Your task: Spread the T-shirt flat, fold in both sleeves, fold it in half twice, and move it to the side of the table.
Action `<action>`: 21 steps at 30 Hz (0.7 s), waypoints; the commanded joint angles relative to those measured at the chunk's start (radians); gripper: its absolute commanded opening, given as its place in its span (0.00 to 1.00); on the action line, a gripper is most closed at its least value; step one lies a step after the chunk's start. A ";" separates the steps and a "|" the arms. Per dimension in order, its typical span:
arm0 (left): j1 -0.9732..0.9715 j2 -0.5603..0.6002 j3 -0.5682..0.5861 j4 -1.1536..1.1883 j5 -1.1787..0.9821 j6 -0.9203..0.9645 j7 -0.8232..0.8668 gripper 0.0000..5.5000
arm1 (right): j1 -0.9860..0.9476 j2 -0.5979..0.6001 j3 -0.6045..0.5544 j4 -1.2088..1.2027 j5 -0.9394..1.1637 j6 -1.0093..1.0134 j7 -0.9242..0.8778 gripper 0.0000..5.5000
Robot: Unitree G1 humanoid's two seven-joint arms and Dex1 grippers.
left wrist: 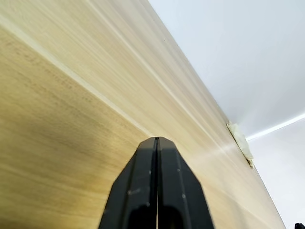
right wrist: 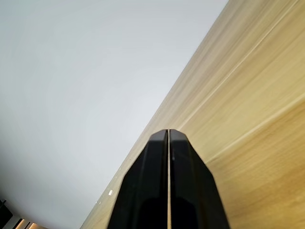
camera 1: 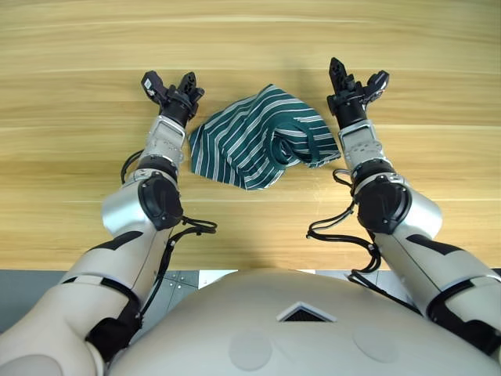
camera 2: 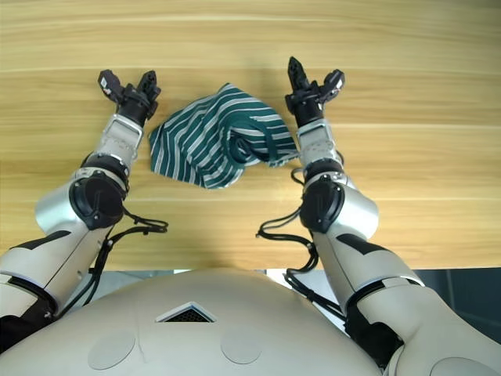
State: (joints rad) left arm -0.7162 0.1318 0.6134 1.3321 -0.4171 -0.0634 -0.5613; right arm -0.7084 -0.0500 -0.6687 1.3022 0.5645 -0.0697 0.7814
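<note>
A dark green T-shirt with white stripes (camera 1: 258,137) lies crumpled in a heap on the wooden table (camera 1: 250,39), between my two arms. My left gripper (camera 1: 168,81) hovers just left of the shirt's far edge, fingers closed and holding nothing. My right gripper (camera 1: 358,75) is just right of the shirt, also closed and empty. Neither gripper touches the cloth. In the right eye view the T-shirt (camera 2: 219,137) sits the same way between both grippers.
Bare wood extends far beyond the shirt and to both sides. The table's near edge (camera 1: 235,268) runs just in front of my torso. The wrist views look along the tabletop (left wrist: 71,119) toward a pale wall (right wrist: 95,71).
</note>
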 commanded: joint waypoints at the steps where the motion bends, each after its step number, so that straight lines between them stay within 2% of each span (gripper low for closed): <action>1: -0.020 0.001 -0.005 0.004 0.004 0.012 -0.007 0.00 | 0.010 0.001 0.005 0.009 -0.009 0.000 -0.015 0.01; 21: -0.018 0.002 -0.013 0.003 0.008 0.010 -0.020 0.00 | 0.012 0.005 0.016 0.009 -0.020 -0.014 -0.020 0.01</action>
State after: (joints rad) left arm -0.7162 0.1318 0.6059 1.3321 -0.4169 -0.0615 -0.5793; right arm -0.7082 -0.0485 -0.6569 1.3024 0.5516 -0.0790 0.7768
